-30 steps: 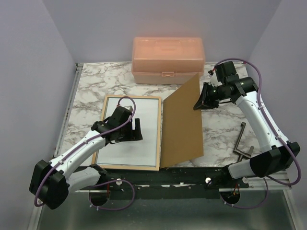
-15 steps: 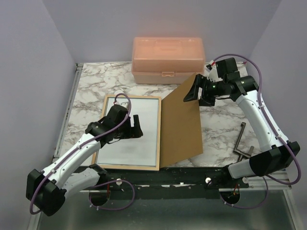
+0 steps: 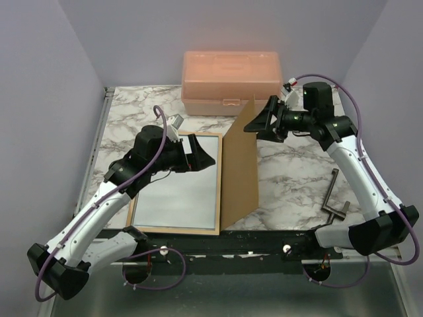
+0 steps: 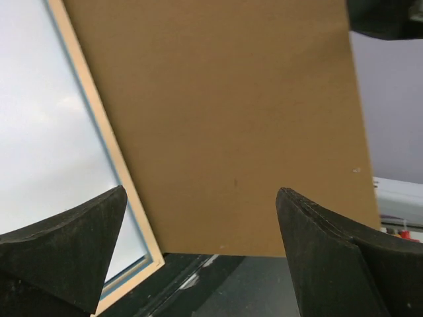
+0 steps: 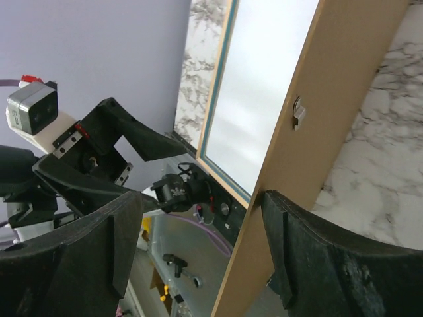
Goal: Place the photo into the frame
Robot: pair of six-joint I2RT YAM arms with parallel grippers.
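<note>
- The frame (image 3: pixel 172 230) lies flat at the near left of the marble tabletop (image 3: pixel 125 115), light wood rim up, just where it lay a second ago. The photo (image 3: pixel 178 198) fills its opening, plain white side up.
- Off to the right, a bent metal key (image 3: pixel 332 198) rests on the tabletop, unmoved.
- My left tool (image 3: pixel 200 157) hangs over the frame's far right part, fingers spread wide and holding nothing. A second ago it was nearer to me, over the frame's middle.
- The brown backing board (image 3: pixel 239 172) stands with its lower edge along the frame's right rim, tilted steeply. A second ago it leaned much lower, out to the right.
- My right tool (image 3: pixel 261 122) meets the board's far top corner, jaws wide apart, the board's edge running between them against one finger. It has swung left with the board.
- A peach plastic box (image 3: pixel 231 79) sits closed at the far edge, unchanged.
</note>
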